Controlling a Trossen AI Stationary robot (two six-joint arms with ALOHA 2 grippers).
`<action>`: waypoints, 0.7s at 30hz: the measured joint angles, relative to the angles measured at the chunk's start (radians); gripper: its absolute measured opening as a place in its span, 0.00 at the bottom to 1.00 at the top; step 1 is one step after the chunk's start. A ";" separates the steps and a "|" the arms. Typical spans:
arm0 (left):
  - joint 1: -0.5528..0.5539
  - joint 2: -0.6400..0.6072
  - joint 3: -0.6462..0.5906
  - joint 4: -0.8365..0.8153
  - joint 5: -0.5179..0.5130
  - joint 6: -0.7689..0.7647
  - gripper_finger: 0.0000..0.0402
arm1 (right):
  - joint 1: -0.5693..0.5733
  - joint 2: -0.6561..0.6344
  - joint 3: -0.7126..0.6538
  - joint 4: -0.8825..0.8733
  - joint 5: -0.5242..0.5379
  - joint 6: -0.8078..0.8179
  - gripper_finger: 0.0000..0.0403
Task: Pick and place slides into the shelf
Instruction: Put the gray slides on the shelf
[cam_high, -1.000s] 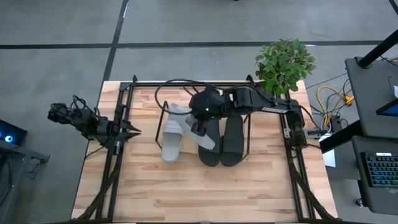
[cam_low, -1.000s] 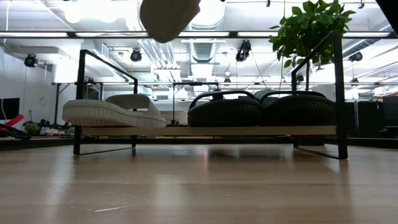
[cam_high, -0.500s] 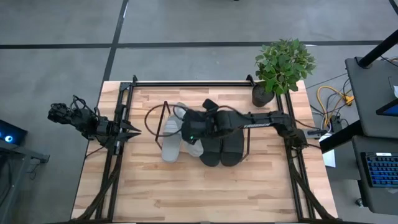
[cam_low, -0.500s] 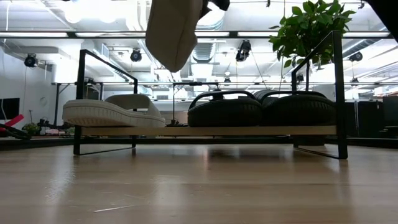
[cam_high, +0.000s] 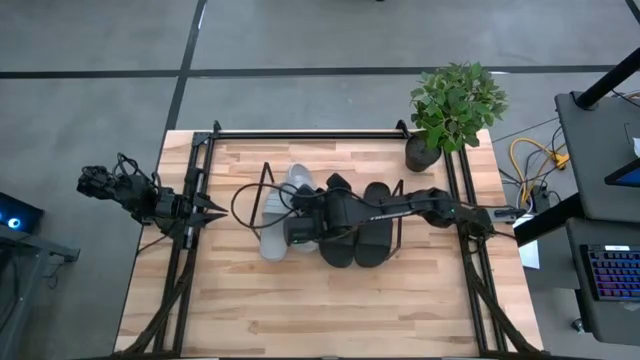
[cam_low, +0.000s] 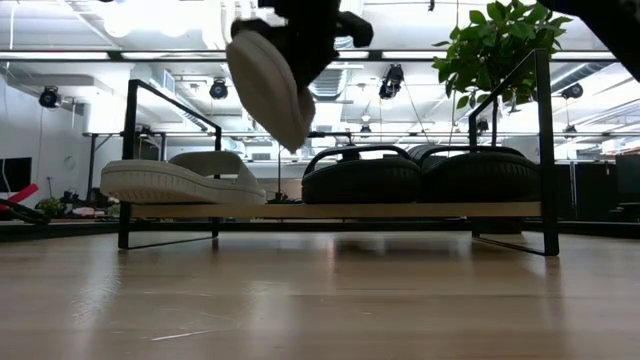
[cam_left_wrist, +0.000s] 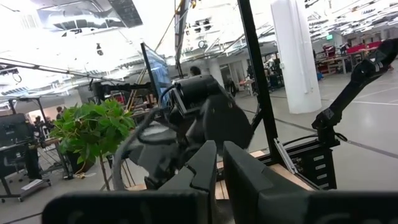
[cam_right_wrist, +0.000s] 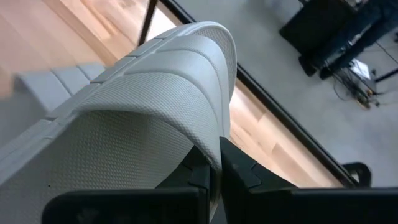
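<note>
At the centre of the high view, a light grey slide (cam_high: 305, 190) is clamped by its strap in the right gripper (cam_high: 300, 228), fingers together, tilted above the shelf (cam_low: 330, 211). It could slip or land on the black slide (cam_low: 362, 178). The left gripper (cam_high: 212, 209), at the left, is closed and empty.

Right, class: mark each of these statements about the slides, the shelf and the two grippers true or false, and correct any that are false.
1. Two black slides sit side by side on the shelf. True.
2. The right gripper hangs empty above the shelf. False: it is shut on a grey slide, held tilted in the air.
3. One grey slide already rests on the shelf's board. True.
4. The left gripper is placing a slide. False: it waits shut at the table's left edge, holding nothing.
5. The potted plant stands on the shelf between the slides. False: it stands at the table's far right corner.
</note>
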 joint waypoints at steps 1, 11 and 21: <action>0.000 0.000 0.000 0.000 0.000 0.000 0.04 | 0.000 0.004 0.000 -0.021 -0.001 0.018 0.02; 0.000 0.000 0.000 -0.001 0.000 0.000 0.04 | 0.019 0.014 0.000 -0.074 0.002 0.135 0.02; 0.000 0.002 0.000 -0.001 0.000 0.000 0.04 | 0.033 0.010 0.006 -0.075 0.021 0.065 0.02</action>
